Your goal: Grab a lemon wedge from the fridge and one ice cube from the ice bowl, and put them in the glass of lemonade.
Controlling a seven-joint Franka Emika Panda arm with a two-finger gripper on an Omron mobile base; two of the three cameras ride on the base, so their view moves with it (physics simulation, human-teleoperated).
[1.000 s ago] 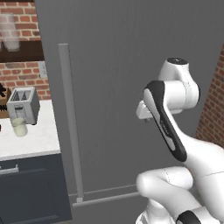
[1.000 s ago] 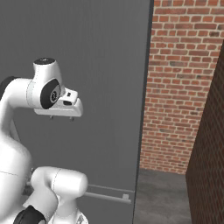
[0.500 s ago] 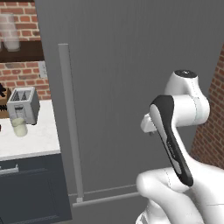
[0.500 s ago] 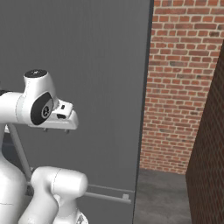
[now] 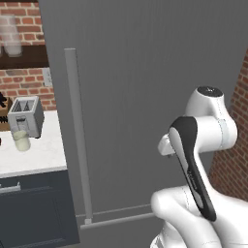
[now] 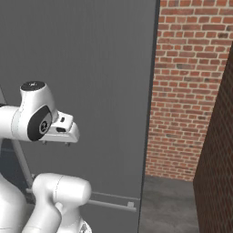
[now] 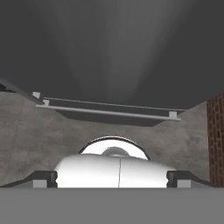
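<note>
A rendered kitchen with red brick walls; a tall dark-grey fridge (image 5: 145,97) stands shut and takes up most of the space ahead of the robot. The lemon wedge would be behind that closed door, so nothing of it can be told yet. The door's long vertical grey bar handle (image 5: 77,140) runs up the door's left edge, its long axis upright, its foot just above a thin horizontal grey bar (image 5: 121,219) low on the front. Left of the fridge, a white counter (image 5: 43,157) carries a short clear tumbler of pale yellowish lemonade (image 5: 21,140) just in front of a silver toaster (image 5: 26,116).

The gripper (image 7: 112,179) points down at the grey floor in front of the fridge's base, its two small dark tips far apart, jaws wide and empty. In the left base view the hand sits well right of the handle and lower than its middle, so opening calls for a reach leftward and up. Open floor lies to the right beside a brick wall (image 6: 186,91).
</note>
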